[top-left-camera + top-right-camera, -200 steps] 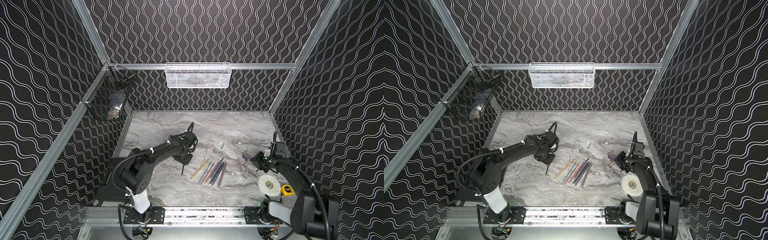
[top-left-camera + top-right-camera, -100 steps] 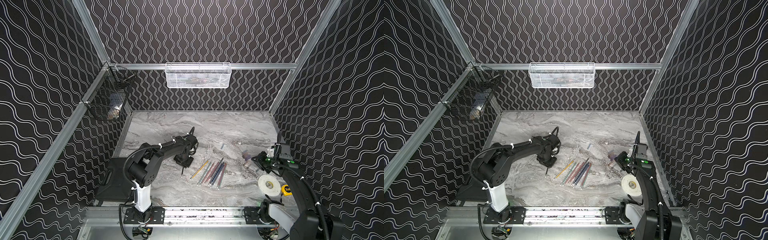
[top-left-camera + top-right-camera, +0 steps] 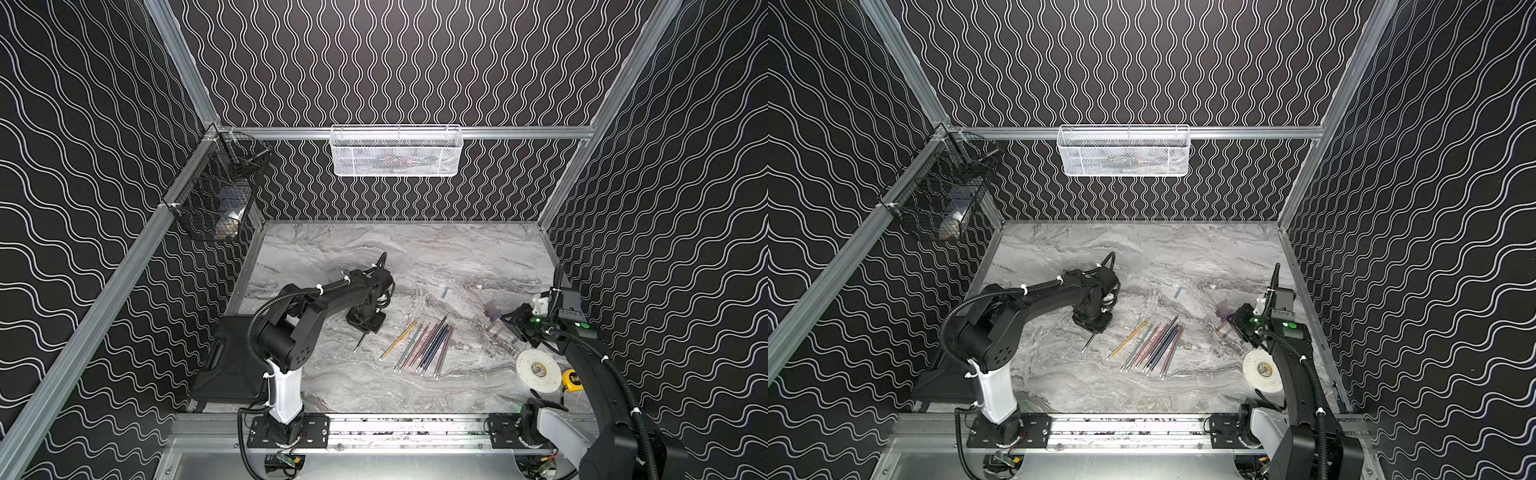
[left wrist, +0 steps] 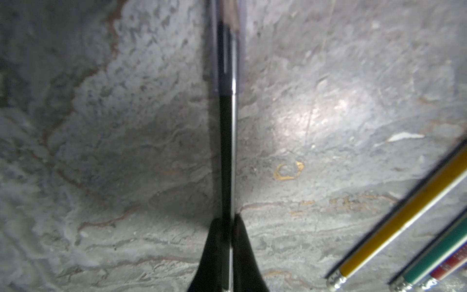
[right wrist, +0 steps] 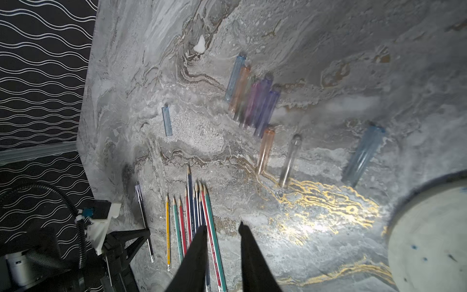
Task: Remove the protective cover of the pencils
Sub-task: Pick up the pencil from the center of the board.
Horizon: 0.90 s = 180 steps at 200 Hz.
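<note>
Black lacquer identifies the one pencil not yet stripped: the black pencil (image 4: 226, 151) carries a translucent cover (image 4: 227, 50) over its pointed end. The left gripper (image 4: 229, 225) is clenched on the shaft of this pencil, to the left of the main row. The other pencils (image 3: 424, 347) lie side by side at mid-bench, and the right wrist view shows their points bare. The removed covers (image 5: 255, 101), tinted blue, orange and violet, lie scattered on the bench (image 3: 415, 257) to the far right of that row. The right gripper (image 5: 222, 227) hovers near them, jaws slightly apart and grasping nothing. Judgement: the task is nearly complete, with one cover left to pull. The black pencil still rests on the bench and is not lifted.
</note>
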Available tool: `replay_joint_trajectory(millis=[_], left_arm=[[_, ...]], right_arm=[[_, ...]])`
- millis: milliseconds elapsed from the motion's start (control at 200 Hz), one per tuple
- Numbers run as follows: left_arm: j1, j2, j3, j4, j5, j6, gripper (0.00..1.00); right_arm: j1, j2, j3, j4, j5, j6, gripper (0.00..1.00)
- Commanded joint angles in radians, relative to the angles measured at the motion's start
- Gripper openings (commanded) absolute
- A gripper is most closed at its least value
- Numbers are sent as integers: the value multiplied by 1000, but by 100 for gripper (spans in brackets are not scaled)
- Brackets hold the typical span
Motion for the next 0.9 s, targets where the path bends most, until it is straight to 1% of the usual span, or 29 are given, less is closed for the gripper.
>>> replay_joint_trajectory(millis=[0,90,170,295,355,435,535,590,615,680,740,836,851,896], left_arm=[[2,-45,-5,25,-7,4,0],[2,-107,-7,45,1,13,0],[2,-153,-12,62,13,16,0],[-2,-214,-10,85,52,27,0],[-7,-246,-12,97,76,37,0],[-17,-280,-18,112,103,45,0],[-53,-295,-16,116,128,60,0],[-90,-302,-17,115,113,68,0],[-110,-307,-18,115,99,76,0],[-155,-326,-23,117,72,86,0],[-179,-345,-33,126,64,90,0],[-199,-374,-38,138,96,105,0],[-201,-378,-39,141,103,107,0],[-207,-391,-44,149,116,107,0]], right_arm=[[7,-7,-8,35,-51,-3,24],[36,-3,-7,58,-71,-3,26],[95,10,5,80,-71,-2,26],[258,58,36,140,-44,24,27],[329,97,51,197,-72,37,27],[413,163,80,277,-139,51,28],[509,245,130,350,-204,61,28],[555,272,158,363,-193,60,29],[575,281,169,363,-179,58,31],[612,296,193,365,-142,59,35],[627,314,208,369,-117,72,35],[627,337,215,397,-112,96,34],[650,340,215,402,-112,99,34],[662,348,220,414,-111,108,34]])
